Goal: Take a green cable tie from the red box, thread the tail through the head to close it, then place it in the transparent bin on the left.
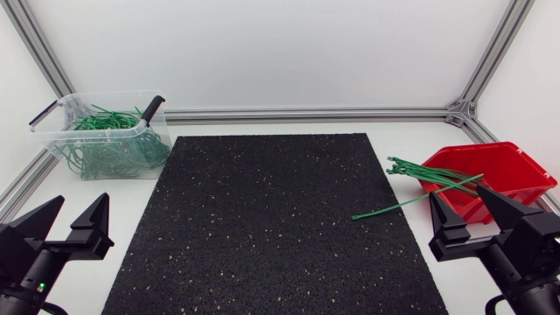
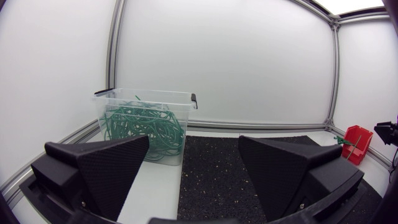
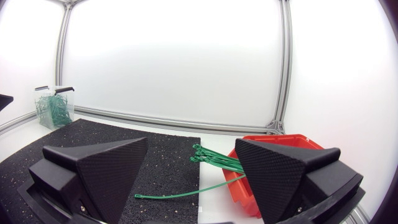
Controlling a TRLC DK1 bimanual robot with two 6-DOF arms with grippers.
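- Left gripper (image 1: 83, 199) – 2 black wedge fingers spread wide, nothing between them; it sits at the near left corner of the white table (image 1: 262, 128), just off the mat's left edge.
- Right gripper (image 1: 455, 191) – fingers likewise spread apart and holding nothing; it sits at the near right, close by the red box.
- Red box (image 1: 512, 171) – at the table's right side, beside the mat's right edge, open side toward the mat.
- Bundle of green cable ties (image 1: 418, 171) – straight and unclosed, lying in the box with their ends jutting out over its rim, pointing toward the mat's far right corner.
- 1 loose green cable tie (image 1: 407, 204) – straight, long axis slanting: 1 end rests on the mat's right edge, the other reaches the box front, near the right gripper's fingers.
- Transparent bin (image 1: 51, 123) – far left corner, beside the mat, black handles at its rim.
- Looped green ties (image 1: 109, 147) – a tangled heap inside the bin.
- Black speckled mat (image 1: 262, 236) – flat across the table's middle.
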